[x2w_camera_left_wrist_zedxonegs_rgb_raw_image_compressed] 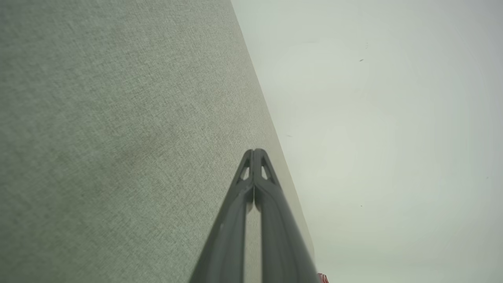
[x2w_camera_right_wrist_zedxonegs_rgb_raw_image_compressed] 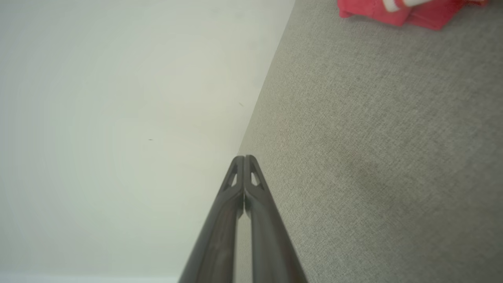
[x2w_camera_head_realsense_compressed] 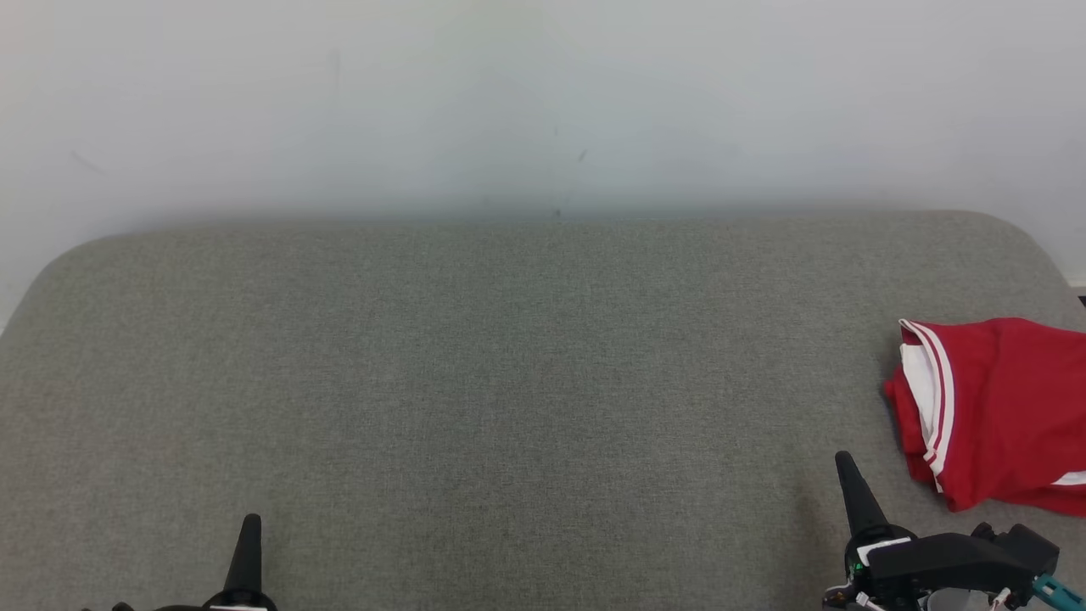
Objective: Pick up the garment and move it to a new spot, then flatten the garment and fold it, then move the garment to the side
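Red garment [x2w_camera_head_realsense_compressed: 1005, 407] with white trim lies at the far right of the grey cushion [x2w_camera_head_realsense_compressed: 509, 382], in flat stacked layers, partly cut off by the picture edge; well apart from the cushion's middle; left gripper [x2w_camera_head_realsense_compressed: 249, 528] at lower left, fingers pressed together, holding nothing; right gripper [x2w_camera_head_realsense_compressed: 847, 467] near the garment's near corner, fingers likewise together and empty, not touching cloth; scene fits two stages: a bundle waiting to be lifted, or a folded piece already set aside; can't settle which; handling judgement: layers look loose and likely to slide apart, so any grip would want to pinch the whole stack at an edge, low and slow; white wall [x2w_camera_head_realsense_compressed: 543, 102] behind
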You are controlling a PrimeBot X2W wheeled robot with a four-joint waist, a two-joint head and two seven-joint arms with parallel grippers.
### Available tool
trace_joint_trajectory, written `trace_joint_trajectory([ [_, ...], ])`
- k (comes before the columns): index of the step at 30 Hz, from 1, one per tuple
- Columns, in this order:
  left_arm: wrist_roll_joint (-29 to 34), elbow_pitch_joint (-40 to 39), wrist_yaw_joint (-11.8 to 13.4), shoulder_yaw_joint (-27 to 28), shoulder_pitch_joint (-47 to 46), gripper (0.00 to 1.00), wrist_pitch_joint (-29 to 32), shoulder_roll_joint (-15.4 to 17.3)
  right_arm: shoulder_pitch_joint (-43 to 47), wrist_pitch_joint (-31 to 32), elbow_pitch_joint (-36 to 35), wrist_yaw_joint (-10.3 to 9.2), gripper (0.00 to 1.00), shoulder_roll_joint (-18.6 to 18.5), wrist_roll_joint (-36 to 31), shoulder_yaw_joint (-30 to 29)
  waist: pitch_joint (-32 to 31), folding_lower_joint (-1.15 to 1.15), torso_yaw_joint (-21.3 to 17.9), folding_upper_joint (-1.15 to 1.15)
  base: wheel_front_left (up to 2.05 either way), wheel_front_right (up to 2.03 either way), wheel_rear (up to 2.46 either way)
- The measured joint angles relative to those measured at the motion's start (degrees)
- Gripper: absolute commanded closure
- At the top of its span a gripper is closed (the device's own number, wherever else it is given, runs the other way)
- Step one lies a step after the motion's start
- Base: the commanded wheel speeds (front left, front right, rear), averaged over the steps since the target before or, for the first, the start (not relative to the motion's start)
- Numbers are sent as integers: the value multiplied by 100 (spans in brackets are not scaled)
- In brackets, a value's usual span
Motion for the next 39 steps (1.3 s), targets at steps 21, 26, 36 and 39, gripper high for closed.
trace_joint_trajectory([
  [21,-1003,-115,-133,63,-181,100,256,9,-14,253,-222,-1,100,0,1114,-153,25,0,98,0,0,0,0],
  [26,-1222,-141,-149,76,-195,100,311,10,-15,321,-259,-1,100,0,1337,-181,31,0,121,0,0,0,0],
  [36,-1579,-188,-200,96,-243,100,409,12,-19,414,-343,-1,100,0,1737,-235,41,0,161,0,0,0,0],
  [39,-1683,-204,-205,103,-283,100,435,13,-20,445,-370,-1,100,0,1851,-255,44,0,175,0,0,0,0],
])
